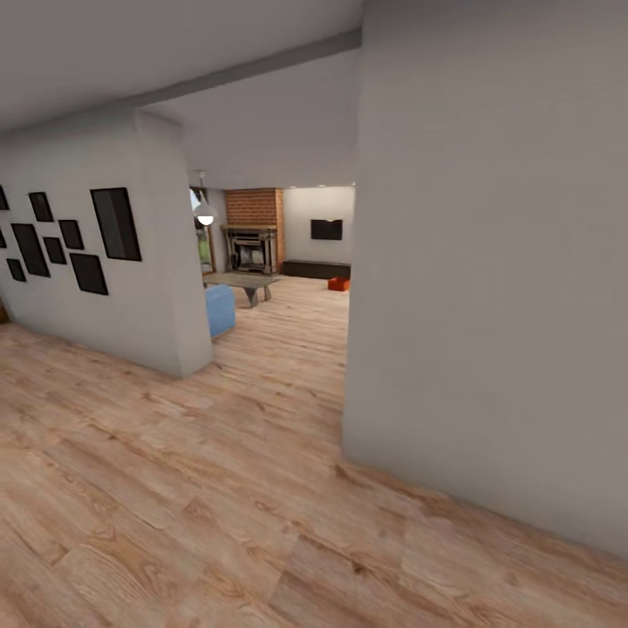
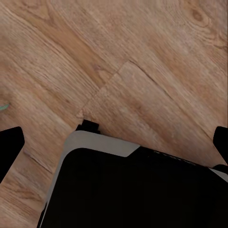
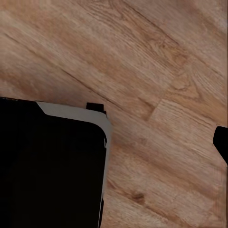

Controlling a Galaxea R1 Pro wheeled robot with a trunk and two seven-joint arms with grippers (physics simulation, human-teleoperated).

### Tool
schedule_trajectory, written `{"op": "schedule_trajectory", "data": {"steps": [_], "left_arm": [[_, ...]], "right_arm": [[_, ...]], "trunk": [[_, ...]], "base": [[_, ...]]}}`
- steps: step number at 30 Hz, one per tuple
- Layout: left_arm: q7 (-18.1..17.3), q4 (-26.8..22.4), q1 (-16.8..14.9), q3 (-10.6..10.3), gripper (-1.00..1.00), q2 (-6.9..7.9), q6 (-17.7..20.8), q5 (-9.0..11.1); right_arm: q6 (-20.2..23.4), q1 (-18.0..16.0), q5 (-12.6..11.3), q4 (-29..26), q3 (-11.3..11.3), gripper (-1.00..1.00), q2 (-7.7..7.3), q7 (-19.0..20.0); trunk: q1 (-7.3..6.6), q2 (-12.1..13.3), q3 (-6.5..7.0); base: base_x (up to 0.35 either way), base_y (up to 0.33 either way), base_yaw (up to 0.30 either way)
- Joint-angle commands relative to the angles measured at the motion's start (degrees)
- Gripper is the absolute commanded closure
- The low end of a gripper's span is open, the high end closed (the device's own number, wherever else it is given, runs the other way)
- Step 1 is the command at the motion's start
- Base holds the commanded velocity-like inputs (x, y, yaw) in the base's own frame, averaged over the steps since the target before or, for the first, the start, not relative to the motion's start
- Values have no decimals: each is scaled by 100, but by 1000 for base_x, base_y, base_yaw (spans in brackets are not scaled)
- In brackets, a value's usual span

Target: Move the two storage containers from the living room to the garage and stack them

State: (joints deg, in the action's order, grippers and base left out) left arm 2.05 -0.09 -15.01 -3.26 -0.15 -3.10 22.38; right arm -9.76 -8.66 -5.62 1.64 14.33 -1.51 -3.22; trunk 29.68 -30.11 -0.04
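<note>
At far left, a white wall (image 1: 131,296) carries black rectangular frames (image 1: 115,223). Right of it a passage over pale wood-plank floor (image 1: 218,488) opens to the far living room: blue seat (image 1: 220,310), low table (image 1: 244,283), brick fireplace (image 1: 254,228), then one orange-red storage container (image 1: 338,283) on the floor below a black TV (image 1: 326,229). A broad plain wall (image 1: 488,305) blocks the right. Left gripper (image 2: 116,137) spread open, empty; right gripper's state cannot be told.
</note>
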Motion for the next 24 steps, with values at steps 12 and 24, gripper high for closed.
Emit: {"op": "schedule_trajectory", "data": {"steps": [12, 24], "left_arm": [[15, 1, -2, -38, -100, -10, -32, 30], [15, 2, -2, -35, -100, -4, -8, 31]], "right_arm": [[-35, -4, -53, 14, 52, -100, 2, -5], [-35, -4, -53, 16, 52, -100, 2, -8]], "trunk": [[5, -2, -1], [5, -2, -1]], "base": [[324, 0, 270], [324, 0, 270]]}}
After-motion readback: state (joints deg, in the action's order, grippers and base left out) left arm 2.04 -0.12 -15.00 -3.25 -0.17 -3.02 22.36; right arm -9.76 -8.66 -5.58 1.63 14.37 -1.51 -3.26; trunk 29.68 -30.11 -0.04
